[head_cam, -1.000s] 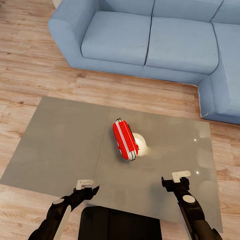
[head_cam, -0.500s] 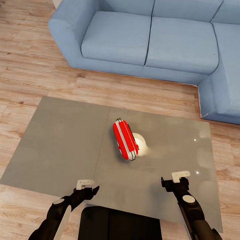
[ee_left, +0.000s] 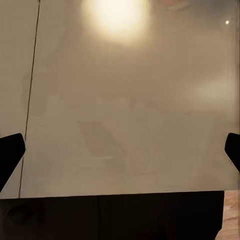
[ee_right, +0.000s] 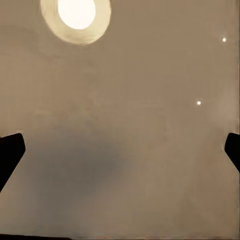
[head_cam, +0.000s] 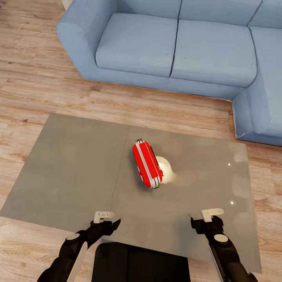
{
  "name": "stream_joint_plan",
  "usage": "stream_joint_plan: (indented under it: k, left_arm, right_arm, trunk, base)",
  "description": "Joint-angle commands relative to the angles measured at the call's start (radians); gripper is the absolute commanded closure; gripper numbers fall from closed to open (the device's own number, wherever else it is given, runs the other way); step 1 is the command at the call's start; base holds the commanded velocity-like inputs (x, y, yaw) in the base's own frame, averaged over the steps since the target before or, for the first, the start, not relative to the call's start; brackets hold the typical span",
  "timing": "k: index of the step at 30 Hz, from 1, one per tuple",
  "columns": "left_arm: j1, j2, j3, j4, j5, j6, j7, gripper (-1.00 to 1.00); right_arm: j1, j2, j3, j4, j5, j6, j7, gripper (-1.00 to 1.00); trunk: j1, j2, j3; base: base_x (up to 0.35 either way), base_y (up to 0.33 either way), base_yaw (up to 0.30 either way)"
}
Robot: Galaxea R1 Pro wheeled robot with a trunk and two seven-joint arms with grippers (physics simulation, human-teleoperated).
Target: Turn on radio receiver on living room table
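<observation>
- The radio lies near the middle of the desk in the head view, just right of the seam, touched by neither arm. Its red body with white trim runs at a slant, and a bright lamp reflection sits on the glossy top right beside it.
- The left gripper hangs over the desk's near edge, well apart from the radio; the right gripper hangs over the near right part of the top, also well apart from it.
- The head view alone takes in the blue sofa past the desk's far edge and the wood floor around it.
- In the left wrist view the left gripper has its jaws released: the two dark fingertips sit at opposite edges with bare desk between. This view also shows the seam and a soft glow.
- In the right wrist view the right gripper is likewise spread wide, nothing held, over the desk, with a sharp round lamp reflection and two small glints.
</observation>
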Motion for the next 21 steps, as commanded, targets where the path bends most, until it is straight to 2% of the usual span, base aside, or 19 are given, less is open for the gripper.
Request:
stream_joint_plan:
  k: [1, 5, 19, 20, 21]
  left_arm:
    - [0.000, -0.001, 0.000, -0.001, 0.000, 0.000, 0.000, -1.00]
    - [0.000, -0.002, -0.001, -0.002, 0.000, 0.001, 0.000, -1.00]
    - [0.000, -0.002, -0.001, 0.003, 0.000, -0.001, 0.000, -1.00]
    - [0.000, -0.002, -0.001, 0.004, 0.000, -0.001, 0.000, -1.00]
    - [0.000, -0.002, -0.001, 0.004, 0.000, -0.001, 0.000, -1.00]
  right_arm:
    - [0.006, 0.000, -0.002, -0.006, 0.002, 0.006, -0.006, -1.00]
    - [0.028, 0.007, 0.021, -0.028, 0.004, 0.028, -0.019, -1.00]
    - [-0.051, 0.086, 0.100, -0.107, 0.002, 0.106, -0.021, -1.00]
    - [-0.300, 0.168, 0.240, -0.126, 0.002, 0.488, -0.020, -1.00]
    - [-0.312, 0.168, 0.246, -0.126, 0.002, 0.488, -0.020, -1.00]
  trunk:
    - [0.000, 0.000, 0.000]
    - [0.000, 0.000, 0.000]
    - [0.000, 0.000, 0.000]
    - [0.000, 0.000, 0.000]
    - [0.000, 0.000, 0.000]
  base:
    - [0.000, 0.000, 0.000]
    - [0.000, 0.000, 0.000]
    - [0.000, 0.000, 0.000]
    - [0.000, 0.000, 0.000]
    - [0.000, 0.000, 0.000]
